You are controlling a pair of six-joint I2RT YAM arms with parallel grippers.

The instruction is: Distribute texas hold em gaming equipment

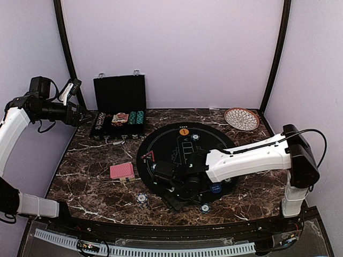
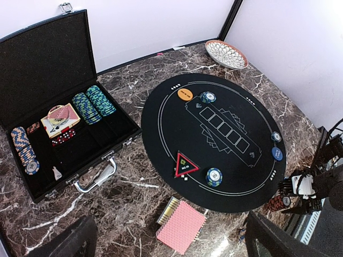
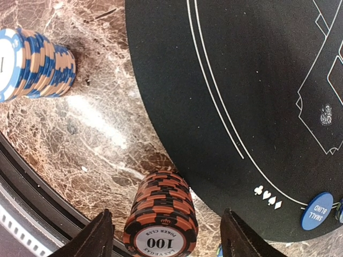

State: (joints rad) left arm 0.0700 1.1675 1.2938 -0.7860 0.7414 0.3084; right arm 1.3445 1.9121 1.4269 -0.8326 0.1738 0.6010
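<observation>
Presently, the orange-and-black chip stack, its top chip marked 100, stands upright between the right fingers. It sits on the bare worktop, just beside the rim of the black mat. The right fingers stand apart, one on each side of the stack, with a gap showing on both sides; no contact is seen. Beyond one finger, well apart, a blue-and-orange chip stack stands on the worktop. Beyond the other, the blue marker disc, lettered SMALL BLIND, lies on the mat near its rim.

The left fingers are spread wide with nothing between them, raised above the worktop. Ahead of them the red-backed cards lie beside the mat. Farther ahead, the red triangle and the orange disc lie on the mat. The open case holds rows of chips.
</observation>
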